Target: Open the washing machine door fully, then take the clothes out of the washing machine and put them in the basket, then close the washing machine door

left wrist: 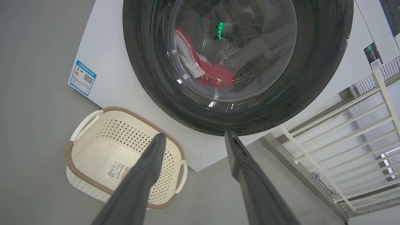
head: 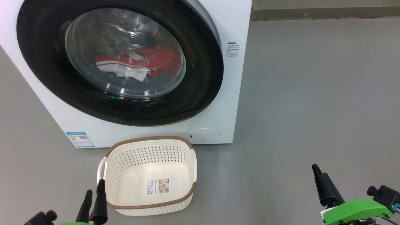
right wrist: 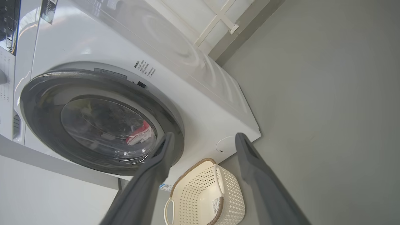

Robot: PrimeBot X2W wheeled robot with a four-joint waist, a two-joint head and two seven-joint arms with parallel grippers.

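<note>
The washing machine door (head: 200, 78) looks stiff and glossy (slippery on its face); I'd hook its right rim edge. Left gripper (left wrist: 195, 134) and right gripper (right wrist: 204, 136) both gape empty.

The washing machine door (head: 125, 107) is shut, so its glass and black rim stand between any gripper and the clothes (head: 156, 59). The basket (head: 150, 139) stands just before the washing machine (head: 231, 103), under the door, its top open from above. How much gap lies between its rim and the door's lower edge, I cannot tell. The left gripper (head: 94, 186) is just beside its near left corner. Right of the machine the floor (head: 312, 93) is wide and free.
</note>
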